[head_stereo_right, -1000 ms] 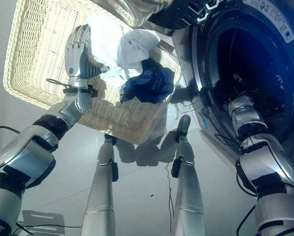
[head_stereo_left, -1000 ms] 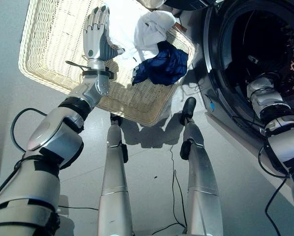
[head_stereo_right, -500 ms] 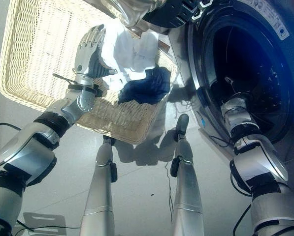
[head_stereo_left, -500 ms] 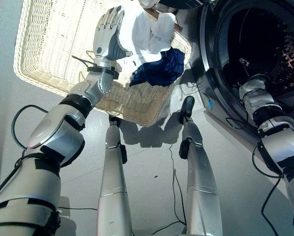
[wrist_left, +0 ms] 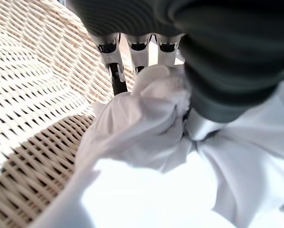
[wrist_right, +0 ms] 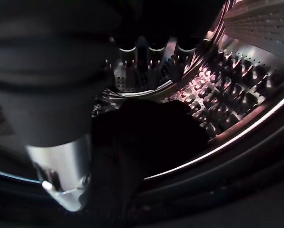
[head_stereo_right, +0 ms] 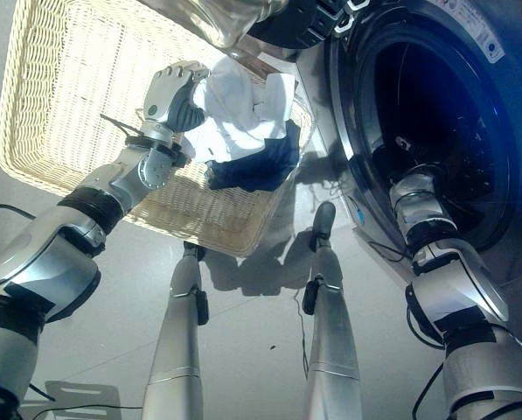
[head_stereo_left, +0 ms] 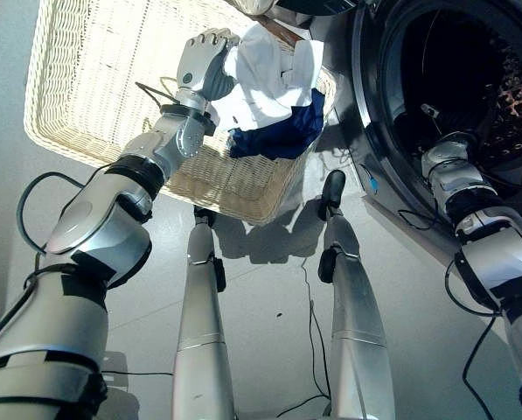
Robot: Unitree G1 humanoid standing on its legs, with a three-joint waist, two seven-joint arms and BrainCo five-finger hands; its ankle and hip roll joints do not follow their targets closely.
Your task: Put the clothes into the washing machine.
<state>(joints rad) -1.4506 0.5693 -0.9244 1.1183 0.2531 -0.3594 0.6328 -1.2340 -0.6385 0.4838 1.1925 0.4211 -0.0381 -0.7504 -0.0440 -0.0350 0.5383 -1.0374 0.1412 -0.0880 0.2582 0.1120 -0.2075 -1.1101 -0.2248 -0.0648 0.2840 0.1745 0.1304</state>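
Up close, we see our left hand [head_stereo_left: 205, 63] with its fingers [wrist_left: 114, 72] curled into a bunched fold of the white garment [head_stereo_left: 269, 74], the thumb pressed in from the other side, so the hand is clamped on the cloth. Just beyond those fingertips the white garment spreads out in loose folds, and beneath it, on the side toward the machine, lies a dark blue garment [head_stereo_left: 282, 136], touching the white one and partly covered by it. Both pieces rest in the far corner of a pale wicker basket [head_stereo_left: 94, 79], whose woven floor runs off behind the fingers and whose rim passes just under the wrist. Our right hand [wrist_right: 146, 52] is reached inside the washing machine [head_stereo_right: 435, 114]; in its own wrist view the fingers lie in shadow against the drum, and we cannot tell whether they are straight or curled, nor whether they grip anything. Below them sits a dark lump [wrist_right: 151, 128] on the lower curve of the drum, too dim for us to name with certainty. Past the fingers the drum's perforated metal wall [wrist_right: 227, 90] catches a pinkish glint. The machine's round opening faces the basket, with the basket's corner near its front edge. Basket and machine both stand on a smooth light grey floor [head_stereo_left: 269, 297].
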